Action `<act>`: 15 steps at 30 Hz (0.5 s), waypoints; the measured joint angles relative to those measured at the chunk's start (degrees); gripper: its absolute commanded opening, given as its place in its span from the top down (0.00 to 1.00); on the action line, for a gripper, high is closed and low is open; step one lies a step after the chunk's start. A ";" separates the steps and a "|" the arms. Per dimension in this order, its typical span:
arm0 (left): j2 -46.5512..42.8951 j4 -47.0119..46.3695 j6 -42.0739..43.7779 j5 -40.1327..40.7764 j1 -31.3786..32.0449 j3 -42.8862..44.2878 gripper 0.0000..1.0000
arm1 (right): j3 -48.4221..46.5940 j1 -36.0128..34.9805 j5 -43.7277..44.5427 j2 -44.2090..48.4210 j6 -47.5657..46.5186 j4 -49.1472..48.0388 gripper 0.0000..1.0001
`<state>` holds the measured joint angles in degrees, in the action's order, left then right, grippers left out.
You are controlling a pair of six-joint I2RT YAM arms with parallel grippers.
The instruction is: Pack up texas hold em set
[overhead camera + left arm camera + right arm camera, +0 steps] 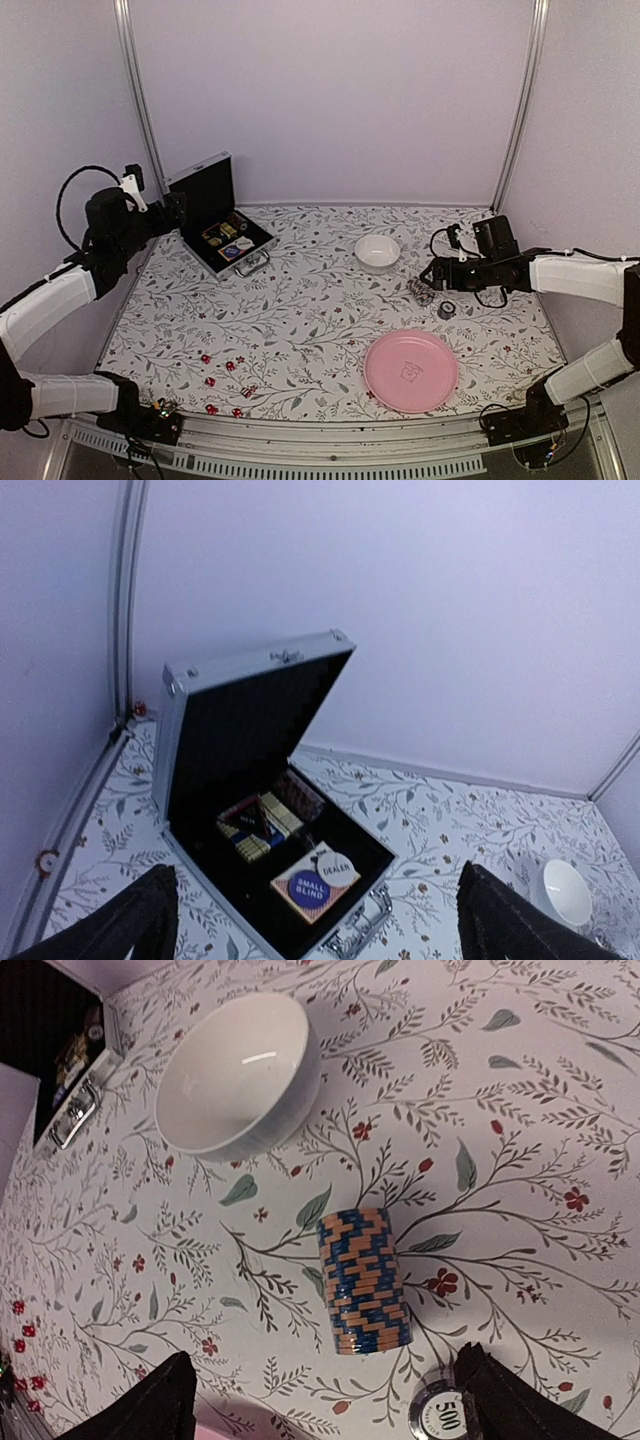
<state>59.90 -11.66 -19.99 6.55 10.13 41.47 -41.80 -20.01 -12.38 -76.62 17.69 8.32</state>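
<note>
Aluminium case (240, 730) stands open at the far-left corner, lid upright. Card decks (262, 825) and two discs (DEALER, SMALL BLIND) are inside. Left gripper (318, 905) hangs just in front of it, fingers spread wide, nothing held. Right gripper (322, 1390) is over the chip stack (365, 1280) near the right edge, also spread wide and empty.

Risks (judgement):
- The stack lies on its side as a roll. An off-square squeeze could burst it into loose chips or set it rolling toward the white bowl (240, 1075).
- The short stack of 500 chips stands near the roll. It offers enough side to pinch.
- The red dice (228, 366) are tiny and scattered by the near-left corner, so a finger could flick one off the near edge.
- A bump from the left arm could drop the lid shut.

Counts: case 1; chip roll on the table 1 (chips within not countable); short chip stack 1; dice about 7; discs 2; bowl 1; pink plate (410, 370) 1.
</note>
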 measured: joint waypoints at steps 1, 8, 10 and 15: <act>-0.09 2.93 -1.51 -1.68 0.00 -0.35 0.03 | -0.92 -1.55 1.14 -2.27 -0.28 0.76 0.12; -6.01 12.20 -8.11 -6.16 0.00 -6.40 0.03 | -8.57 -5.29 8.31 -13.49 -3.21 3.19 0.28; -7.48 13.27 -10.08 -6.99 0.00 -7.78 0.03 | -10.82 -5.55 10.01 -15.91 -4.15 4.00 0.30; -7.87 14.95 -13.77 -8.66 0.00 -8.66 0.03 | -14.73 -6.47 12.61 -21.40 -6.64 5.03 0.35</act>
<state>52.03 3.29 -33.76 -2.11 10.13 32.82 -56.53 -26.48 0.23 -98.02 11.05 13.34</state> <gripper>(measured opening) 0.970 0.664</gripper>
